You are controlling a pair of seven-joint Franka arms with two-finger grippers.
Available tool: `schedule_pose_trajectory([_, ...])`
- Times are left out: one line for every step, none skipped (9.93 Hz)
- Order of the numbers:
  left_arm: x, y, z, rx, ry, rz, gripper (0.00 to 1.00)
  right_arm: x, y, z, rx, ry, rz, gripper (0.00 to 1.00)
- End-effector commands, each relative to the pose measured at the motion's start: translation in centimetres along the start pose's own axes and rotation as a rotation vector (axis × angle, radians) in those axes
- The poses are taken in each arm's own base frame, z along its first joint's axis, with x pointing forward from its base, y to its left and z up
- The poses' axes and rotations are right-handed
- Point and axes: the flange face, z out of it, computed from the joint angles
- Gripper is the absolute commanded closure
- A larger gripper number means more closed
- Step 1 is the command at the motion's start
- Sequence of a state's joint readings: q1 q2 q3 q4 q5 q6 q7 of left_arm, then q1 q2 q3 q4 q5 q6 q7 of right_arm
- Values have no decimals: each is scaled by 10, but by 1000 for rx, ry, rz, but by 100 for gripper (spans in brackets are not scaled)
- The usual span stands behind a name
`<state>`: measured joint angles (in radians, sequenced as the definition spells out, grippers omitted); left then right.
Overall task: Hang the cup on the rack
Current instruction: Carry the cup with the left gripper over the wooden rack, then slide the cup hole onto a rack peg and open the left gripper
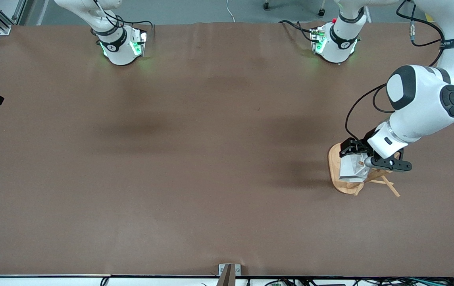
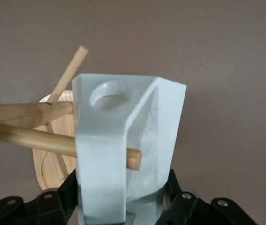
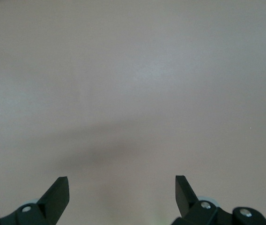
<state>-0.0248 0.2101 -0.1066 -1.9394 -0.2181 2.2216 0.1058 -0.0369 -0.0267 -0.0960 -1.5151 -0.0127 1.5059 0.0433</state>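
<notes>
I have the left tool pinching the cup by its body, up in the air over the rack. From the left wrist view, one thin peg of the rack already passes through the gap between the cup's handle and its wall, with the peg's tip poking out past the handle. The round hole in the handle sits above that peg, unused. The rack's oval base lies on the table below the cup, and another peg angles upward beside it.

So I judge the hanging step to be nearly finished: the cup is threaded but not yet released. Next I would lower it slightly until the handle rests on the peg, then spread the fingers and back away without dragging the rack.

The right tool waits spread wide above bare table, well apart from the rack.
</notes>
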Motion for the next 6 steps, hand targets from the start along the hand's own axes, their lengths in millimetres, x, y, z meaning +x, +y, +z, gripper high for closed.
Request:
schedule_pose_trajectory([-1,-8,16,-8,-11,-10,34,0,2,-3,-17,-3,-9,0])
schedule_pose_trajectory([-1,-7,15,-8,-9,-12,0,0,2,-3,-17,-3,-9,0])
schedule_pose_trajectory([-1,-13,12,-6,-6,-25,0,0,3,-3,-17,-3,-8,0])
schedule_pose_trajectory([-1,-12,7,-6,0,-25,0,0,3,-3,-17,-3,-8,0])
schedule_pose_trajectory([-1,-10,-6,-4,15,-62,0,0,3,-3,-17,-3,-8,0])
schedule_pose_trajectory([-4,-4,-23,2,19,-90,0,0,3,-3,-17,-3,-8,0])
